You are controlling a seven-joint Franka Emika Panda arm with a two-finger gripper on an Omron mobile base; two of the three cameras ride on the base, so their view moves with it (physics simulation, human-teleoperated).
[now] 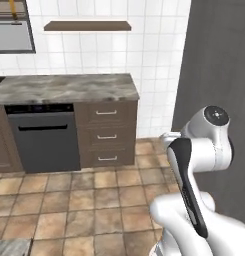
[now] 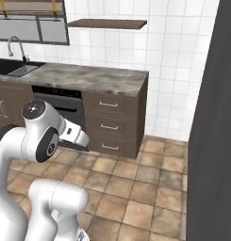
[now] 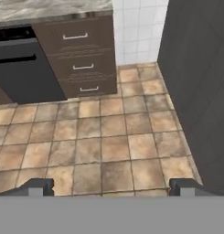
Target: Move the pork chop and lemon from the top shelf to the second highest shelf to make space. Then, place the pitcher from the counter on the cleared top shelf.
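My gripper [image 3: 112,187] hangs open over the brown tiled floor, its two dark fingertips [image 3: 40,186] set wide apart with nothing between them. It faces the floor in front of a tall dark grey wall on the right. The pork chop, the lemon, the top shelf and the second highest shelf are hidden. A marbled grey counter [image 1: 69,87] runs along the back wall to the left, and the stretch in view is bare. The pitcher is out of view.
Under the counter sit a dark dishwasher [image 1: 44,137] and a stack of three brown drawers [image 1: 106,135]. A wooden wall shelf [image 1: 87,25] hangs above. A sink with a tap [image 2: 15,66] is at the far left. Tiled floor [image 1: 94,200] lies open ahead.
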